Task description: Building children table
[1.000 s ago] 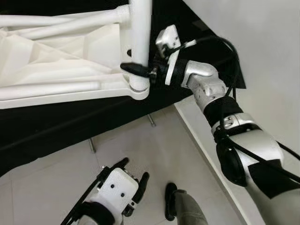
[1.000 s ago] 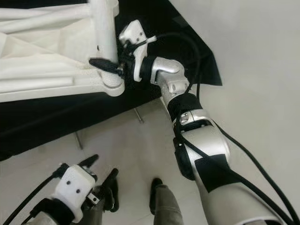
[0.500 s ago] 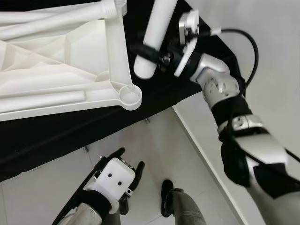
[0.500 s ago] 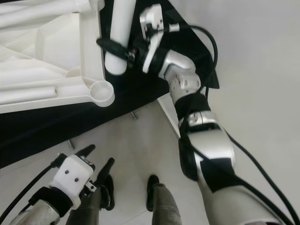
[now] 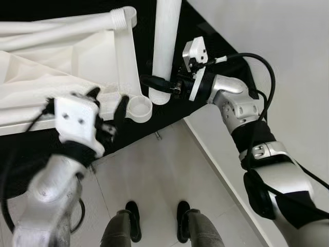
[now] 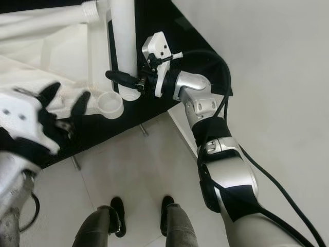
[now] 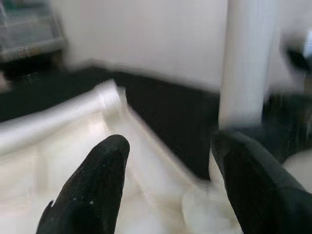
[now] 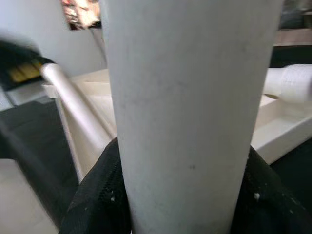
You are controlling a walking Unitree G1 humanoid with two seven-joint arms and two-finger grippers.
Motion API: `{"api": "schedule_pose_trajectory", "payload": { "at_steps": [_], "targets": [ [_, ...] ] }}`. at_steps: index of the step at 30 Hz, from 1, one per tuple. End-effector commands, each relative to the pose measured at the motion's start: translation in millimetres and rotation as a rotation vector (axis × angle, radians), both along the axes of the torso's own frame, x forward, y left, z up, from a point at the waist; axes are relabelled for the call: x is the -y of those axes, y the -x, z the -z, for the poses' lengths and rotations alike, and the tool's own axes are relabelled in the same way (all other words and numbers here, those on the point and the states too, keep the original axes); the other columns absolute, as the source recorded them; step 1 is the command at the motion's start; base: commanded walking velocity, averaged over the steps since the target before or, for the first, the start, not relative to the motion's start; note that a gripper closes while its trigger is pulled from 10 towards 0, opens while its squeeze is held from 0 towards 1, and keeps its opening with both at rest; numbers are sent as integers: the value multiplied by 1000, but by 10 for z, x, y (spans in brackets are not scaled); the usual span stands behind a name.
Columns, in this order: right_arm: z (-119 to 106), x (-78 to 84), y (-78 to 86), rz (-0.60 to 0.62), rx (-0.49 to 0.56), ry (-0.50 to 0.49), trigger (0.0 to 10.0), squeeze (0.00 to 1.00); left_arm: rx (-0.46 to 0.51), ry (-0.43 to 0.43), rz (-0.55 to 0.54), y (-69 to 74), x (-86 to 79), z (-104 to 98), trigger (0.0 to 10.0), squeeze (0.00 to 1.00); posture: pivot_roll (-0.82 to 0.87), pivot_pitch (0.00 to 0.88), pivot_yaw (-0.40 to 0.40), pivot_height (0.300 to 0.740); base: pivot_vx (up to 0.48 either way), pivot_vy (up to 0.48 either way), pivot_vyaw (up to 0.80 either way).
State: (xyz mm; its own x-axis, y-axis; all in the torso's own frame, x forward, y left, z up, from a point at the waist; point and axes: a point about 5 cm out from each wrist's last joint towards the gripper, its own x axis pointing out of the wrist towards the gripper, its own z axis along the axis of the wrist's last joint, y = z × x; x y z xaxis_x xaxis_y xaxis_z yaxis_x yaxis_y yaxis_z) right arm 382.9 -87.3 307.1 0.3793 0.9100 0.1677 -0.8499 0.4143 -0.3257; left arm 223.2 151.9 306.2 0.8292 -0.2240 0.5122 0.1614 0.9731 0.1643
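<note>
The white child's table top (image 5: 51, 72) lies upside down on a black table (image 5: 67, 149). Its near corner socket (image 5: 140, 107) is bare. My right gripper (image 5: 162, 85) is shut on a white table leg (image 5: 165, 46), held about upright with its lower end just right of that socket. In the right wrist view the leg (image 8: 190, 97) sits between the black fingers (image 8: 97, 195). My left gripper (image 5: 107, 100) is open, raised at the table top's near edge just left of the socket. Its fingers (image 7: 92, 190) hold nothing. A second leg with a threaded end (image 5: 122, 14) lies along the far side.
The black table's edge runs diagonally, with thin metal legs (image 5: 158, 135) under it. A white wall (image 5: 267, 41) rises close on the right. Pale tiled floor (image 5: 169, 170) lies below, where my two feet (image 5: 132, 226) stand.
The leg stood in the corner socket, was lifted out, and now hangs upright just beside it. My left arm rose from in front of the black table to the table top's edge.
</note>
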Motion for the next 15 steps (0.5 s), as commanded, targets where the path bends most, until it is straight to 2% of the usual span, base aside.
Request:
{"api": "schedule_pose_trajectory", "payload": {
  "at_steps": [1, 2, 4, 5, 7, 8, 10, 13, 14, 15],
  "targets": [
    [19, 23, 20, 31, 37, 39, 10000, 0, 49, 20, 73, 20, -25, -152, 10000, 0, -11, 195, -3, 740, 0, 0, 0],
    [19, 23, 20, 31, 37, 39, 10000, 0, 49, 20, 73, 20, -25, -152, 10000, 0, -11, 195, -3, 740, 0, 0, 0],
    [75, 29, 85, 16, 62, 110, 10000, 0, 87, 41, 171, 1, 8, -280, 10000, 0, -16, 184, 0, 740, 0, 0, 0],
    [75, 29, 85, 16, 62, 110, 10000, 0, 87, 41, 171, 1, 8, -280, 10000, 0, -16, 184, 0, 740, 0, 0, 0],
    [133, -51, 240, -80, 83, 176, 10000, 0, 86, 25, 254, -44, 66, -350, 10000, 0, -27, 165, 2, 740, 0, 0, 0],
    [133, -51, 240, -80, 83, 176, 10000, 0, 86, 25, 254, -44, 66, -350, 10000, 0, -27, 165, 2, 740, 0, 0, 0],
    [165, -141, 370, -152, 101, 206, 10000, 0, 83, 7, 293, -100, 101, -408, 10000, 0, -36, 151, 9, 740, 0, 0, 0],
    [171, -200, 433, -183, 113, 211, 10000, 0, 84, 7, 316, -146, 130, -435, 10000, 0, -41, 142, 13, 740, 0, 0, 0],
    [189, -307, 529, -222, 133, 221, 10000, 0, 89, 16, 366, -227, 194, -487, 10000, 8, -44, 134, 17, 740, 0, 0, 0],
    [189, -307, 529, -222, 133, 221, 10000, 0, 89, 16, 366, -227, 194, -487, 10000, 8, -44, 134, 17, 740, 0, 0, 0]
  ]
}}
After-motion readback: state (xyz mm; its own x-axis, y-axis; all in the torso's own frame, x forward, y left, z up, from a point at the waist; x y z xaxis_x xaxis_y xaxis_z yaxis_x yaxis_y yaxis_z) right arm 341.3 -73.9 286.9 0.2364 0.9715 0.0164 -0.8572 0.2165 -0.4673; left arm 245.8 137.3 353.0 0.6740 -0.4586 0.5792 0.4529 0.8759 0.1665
